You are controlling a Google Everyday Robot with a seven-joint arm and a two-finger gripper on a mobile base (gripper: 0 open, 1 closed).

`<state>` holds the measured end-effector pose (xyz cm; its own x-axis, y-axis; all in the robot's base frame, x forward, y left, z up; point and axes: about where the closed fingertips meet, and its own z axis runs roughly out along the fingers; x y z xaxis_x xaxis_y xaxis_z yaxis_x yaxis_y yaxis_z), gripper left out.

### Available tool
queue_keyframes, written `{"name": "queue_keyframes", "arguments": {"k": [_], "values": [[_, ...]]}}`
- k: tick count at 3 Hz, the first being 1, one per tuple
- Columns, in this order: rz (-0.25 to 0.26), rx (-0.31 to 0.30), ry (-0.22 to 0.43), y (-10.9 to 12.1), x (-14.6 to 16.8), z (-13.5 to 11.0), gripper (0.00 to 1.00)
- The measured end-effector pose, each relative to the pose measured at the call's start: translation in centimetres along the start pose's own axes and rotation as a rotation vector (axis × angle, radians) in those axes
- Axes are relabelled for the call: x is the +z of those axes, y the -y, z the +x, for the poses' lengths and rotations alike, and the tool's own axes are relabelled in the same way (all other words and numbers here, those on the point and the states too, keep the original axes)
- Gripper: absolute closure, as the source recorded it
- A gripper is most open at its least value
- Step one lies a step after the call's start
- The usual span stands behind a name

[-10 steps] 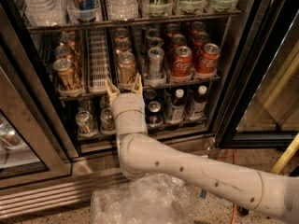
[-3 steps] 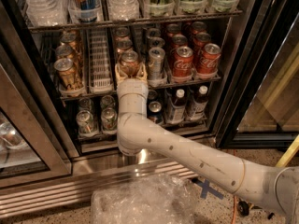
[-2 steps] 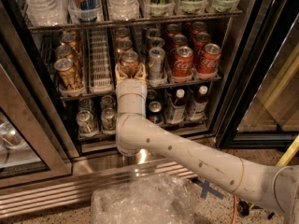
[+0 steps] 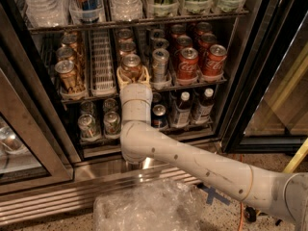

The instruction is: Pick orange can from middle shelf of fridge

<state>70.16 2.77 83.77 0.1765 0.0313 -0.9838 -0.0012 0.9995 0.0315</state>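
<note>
The orange can (image 4: 131, 63) stands at the front of its lane on the middle shelf (image 4: 103, 75) of the fridge (image 4: 240, 85), left of a slimmer silver can (image 4: 160, 61). My gripper (image 4: 132, 73) reaches in from in front. Its pale fingers (image 4: 120, 75) sit on either side of the can's lower body and press against it. The can still rests on the rack. More orange cans (image 4: 65, 72) fill the far left lane and stand behind the gripped one.
Red Coca-Cola cans (image 4: 187, 61) fill the right lanes. One lane left of the gripper holds no cans. The lower rack holds cans (image 4: 89, 125) and bottles (image 4: 181, 107). Crumpled clear plastic (image 4: 144, 207) lies on the floor before the steel grille (image 4: 53, 198).
Since 3.3 s ago the gripper moved straight in over the shelf edge, and its fingers closed in around the front orange can. Over the last second the fingers closed on the can.
</note>
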Motion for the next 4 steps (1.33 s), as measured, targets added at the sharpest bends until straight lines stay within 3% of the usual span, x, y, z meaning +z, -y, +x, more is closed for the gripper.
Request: {"name": "queue_keyframes", "arguments": {"k": [4], "values": [[-0.027, -0.01, 0.097, -0.3, 0.0, -4.0, 1.0]]}}
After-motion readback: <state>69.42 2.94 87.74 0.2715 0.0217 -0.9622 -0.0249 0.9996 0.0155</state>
